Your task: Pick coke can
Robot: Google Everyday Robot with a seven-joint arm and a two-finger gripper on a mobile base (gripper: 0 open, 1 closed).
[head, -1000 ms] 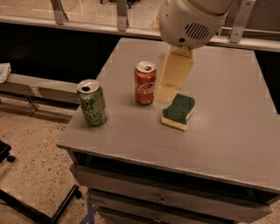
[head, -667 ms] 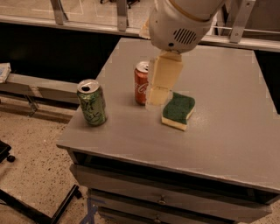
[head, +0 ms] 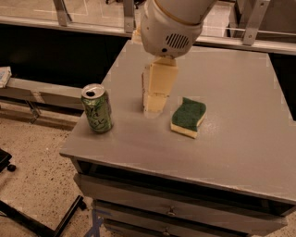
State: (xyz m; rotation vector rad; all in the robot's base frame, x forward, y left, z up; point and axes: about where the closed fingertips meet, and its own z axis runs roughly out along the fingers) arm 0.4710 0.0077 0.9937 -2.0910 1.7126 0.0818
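My gripper (head: 153,109) hangs from the white arm housing (head: 169,25) and is still well above the grey table (head: 236,88) near its left middle. In view it hangs between the green patterned can (head: 97,109) and the sponge, at the spot where the coke can stood. The coke can is hidden behind the gripper's cream body, except for a thin red strip. The green can stands upright near the table's front-left corner, about a hand's width left of the gripper.
A green and yellow sponge (head: 188,117) lies just right of the gripper. The table's left edge drops to a speckled floor (head: 32,152). Drawers (head: 171,208) sit below the front edge. A metal rail (head: 60,11) runs along the back.
The arm has swung left and down across the table. The gripper, earlier beside the coke can on its right, now covers most of the can from view. The green can and sponge stayed put.
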